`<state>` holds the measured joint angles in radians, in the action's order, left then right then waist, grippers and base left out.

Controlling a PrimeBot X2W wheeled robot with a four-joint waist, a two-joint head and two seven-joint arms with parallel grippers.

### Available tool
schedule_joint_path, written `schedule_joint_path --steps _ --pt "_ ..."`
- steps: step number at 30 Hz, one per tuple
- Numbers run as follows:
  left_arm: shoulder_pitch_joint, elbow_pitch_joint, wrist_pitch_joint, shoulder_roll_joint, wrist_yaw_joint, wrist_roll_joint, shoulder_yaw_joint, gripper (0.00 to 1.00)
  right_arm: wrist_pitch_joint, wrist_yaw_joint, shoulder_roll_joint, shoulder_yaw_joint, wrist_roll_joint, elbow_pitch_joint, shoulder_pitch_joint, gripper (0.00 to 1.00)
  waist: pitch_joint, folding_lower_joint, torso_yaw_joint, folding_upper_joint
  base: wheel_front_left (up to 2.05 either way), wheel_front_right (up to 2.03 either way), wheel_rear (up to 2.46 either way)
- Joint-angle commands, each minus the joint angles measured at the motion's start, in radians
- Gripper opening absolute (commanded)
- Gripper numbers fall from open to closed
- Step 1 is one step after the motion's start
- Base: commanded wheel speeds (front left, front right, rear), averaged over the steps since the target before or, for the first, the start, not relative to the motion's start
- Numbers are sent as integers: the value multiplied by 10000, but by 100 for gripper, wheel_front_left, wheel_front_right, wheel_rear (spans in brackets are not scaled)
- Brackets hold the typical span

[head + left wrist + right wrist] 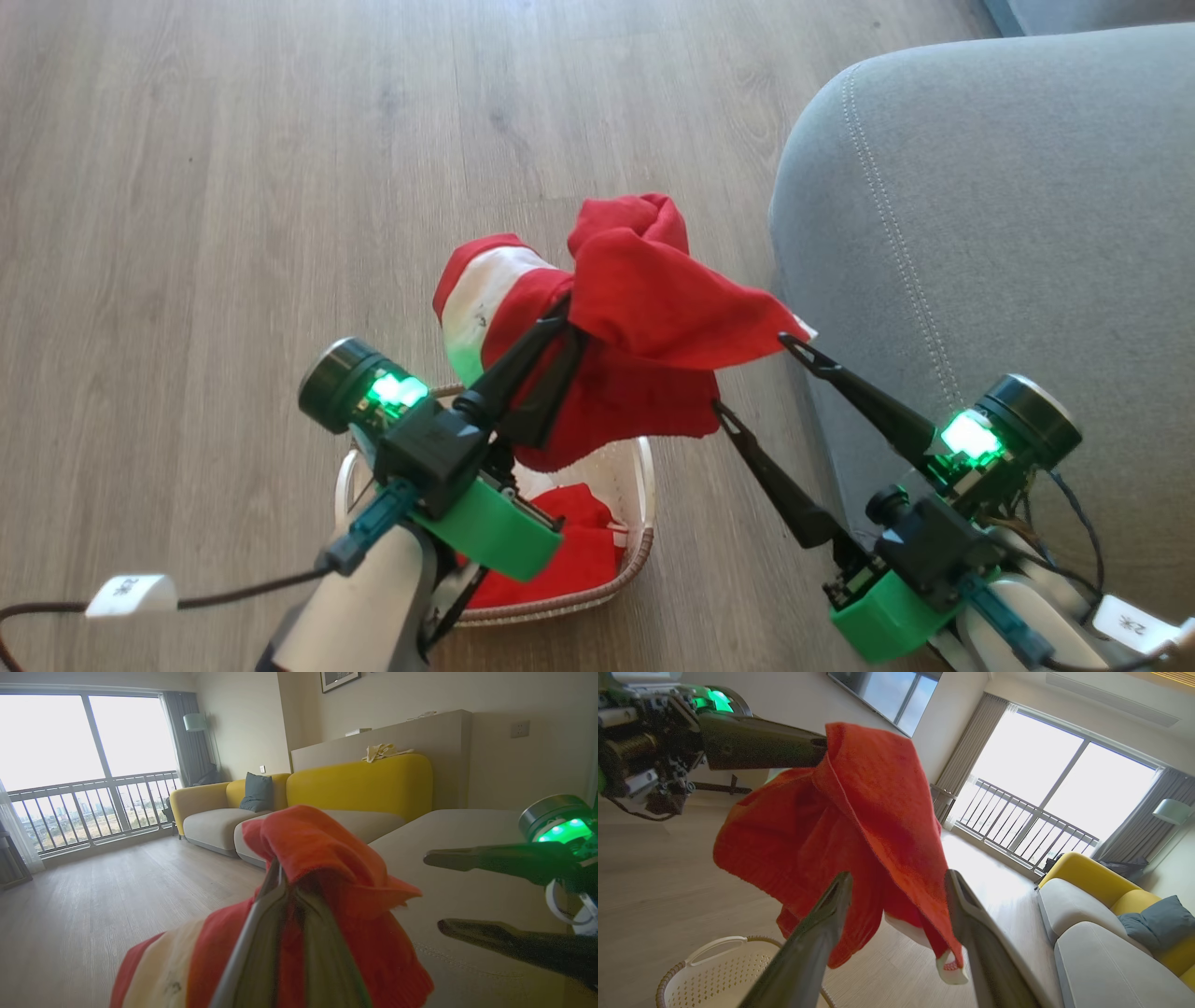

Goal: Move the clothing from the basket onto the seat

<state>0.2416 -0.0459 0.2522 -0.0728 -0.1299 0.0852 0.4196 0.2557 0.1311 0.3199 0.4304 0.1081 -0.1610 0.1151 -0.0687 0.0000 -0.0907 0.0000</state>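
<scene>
A red garment (644,280) with a white band hangs in the air over the basket (644,495), and my left gripper (565,317) is shut on it. In the left wrist view the garment (317,849) drapes over my left gripper (276,875). My right gripper (752,373) is open, its tips at the garment's right edge, beside the grey seat (1008,233). The right wrist view shows the garment (859,812) hanging just beyond my open right gripper (897,877). More red clothing (579,551) lies in the cream basket (714,952).
Wooden floor (233,187) spreads to the left and behind the basket. A cable with a white label (131,595) trails at the lower left. A yellow and grey sofa (327,788) and a window with a railing (93,798) stand far off.
</scene>
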Motion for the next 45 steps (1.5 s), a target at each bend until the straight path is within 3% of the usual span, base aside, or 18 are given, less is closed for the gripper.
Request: schedule_joint_path --steps 1,27,35,45 --pt "377 -409 95 -131 -7 -86 -182 0 61 -4 97 12 122 -20 268 100 -12 0 28 0 0 0 0" --pt "954 -338 95 -434 -8 96 2521 0 61 -4 -167 1644 -199 1487 1366 100 12 0 301 0 0 0 0" --pt "957 -363 95 -348 -8 239 2342 0 61 -4 57 2806 -390 1714 1703 100 25 0 374 0 0 0 0" --pt "873 -278 95 -296 -8 305 2478 0 61 -4 -253 2135 -532 1625 1586 100 57 0 427 0 0 0 0"
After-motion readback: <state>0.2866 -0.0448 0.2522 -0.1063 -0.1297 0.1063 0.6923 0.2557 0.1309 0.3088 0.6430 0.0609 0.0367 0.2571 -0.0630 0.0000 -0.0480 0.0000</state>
